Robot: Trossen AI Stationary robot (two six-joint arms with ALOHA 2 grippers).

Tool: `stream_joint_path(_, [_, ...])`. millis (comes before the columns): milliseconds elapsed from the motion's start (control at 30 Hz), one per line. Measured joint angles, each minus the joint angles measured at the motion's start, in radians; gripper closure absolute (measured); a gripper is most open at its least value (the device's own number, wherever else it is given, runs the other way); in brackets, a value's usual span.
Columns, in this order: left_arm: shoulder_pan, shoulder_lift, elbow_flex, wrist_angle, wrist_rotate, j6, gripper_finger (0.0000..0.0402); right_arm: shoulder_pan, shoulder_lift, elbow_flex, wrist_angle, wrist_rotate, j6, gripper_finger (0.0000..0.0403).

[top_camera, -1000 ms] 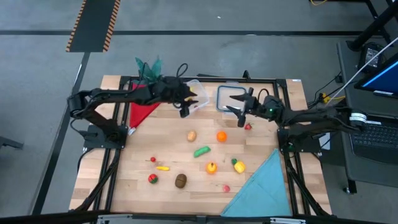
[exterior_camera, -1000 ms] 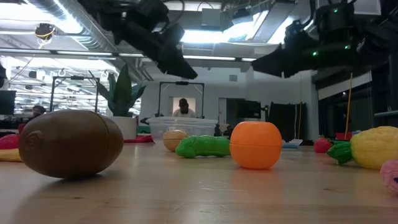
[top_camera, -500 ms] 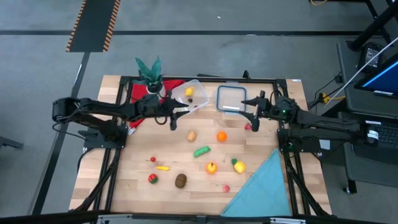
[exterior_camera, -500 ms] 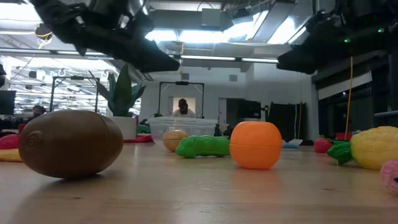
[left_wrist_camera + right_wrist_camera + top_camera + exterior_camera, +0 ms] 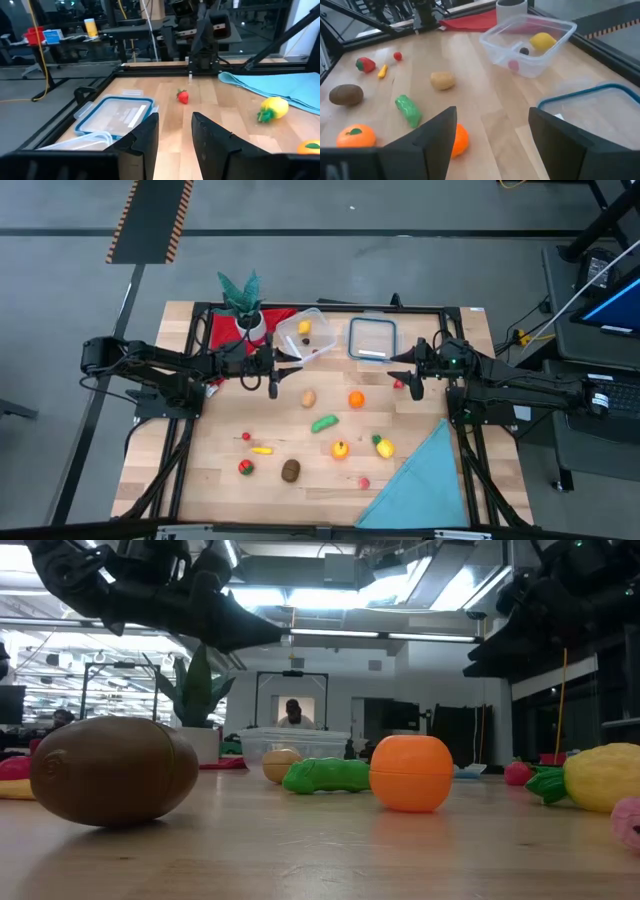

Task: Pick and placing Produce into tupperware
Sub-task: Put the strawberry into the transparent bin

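No text, label or number is legible on anything here.

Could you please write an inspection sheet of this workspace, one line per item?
Surface: wooden table, level.
Job's things: clear tupperware at the far edge holds a yellow piece; orange, green piece, brown kiwi and others lie loose.
Clutter: lid, red cloth, blue cloth, potted plant.
Grippers: left pincer empty, near the tupperware; right pincer open, empty, beside the lid.
Cables: black ones over the table's left and right sides.
Surroundings: person far behind.
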Motion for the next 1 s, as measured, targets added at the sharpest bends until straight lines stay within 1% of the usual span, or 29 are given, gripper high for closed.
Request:
stream_joint_path(167, [-0.012,0.000,0.000,0.001,0.000,0.001,0.0302,0.000,0.000,0.000,0.002,0.001,-0.013,0.0153])
stream_joint_path(467, [-0.012,0.000,0.000,0.001,0.000,0.002,0.0317,0.000,0.011,0.001,-0.124,0.004,-0.107,0.0153])
stream_joint_path(533, [-0.012,0.000,0.000,0.001,0.000,0.002,0.0321,0.000,0.024,0.021,-0.187,0.015,-0.138,0.0153])
stream_joint_path(700, [-0.012,0.000,0.000,0.001,0.000,0.002,0.0330,0.000,0.065,0.125,-0.412,0.108,-0.192,0.0153])
stream_joint_path(900, [-0.012,0.000,0.000,0.001,0.000,0.002,0.0341,0.000,0.104,0.179,-0.410,0.117,-0.200,0.0166])
stream_joint_path(1000, [-0.011,0.000,0.000,0.001,-0.001,0.002,0.0346,0.000,0.125,0.227,-0.389,0.117,-0.200,0.0175])
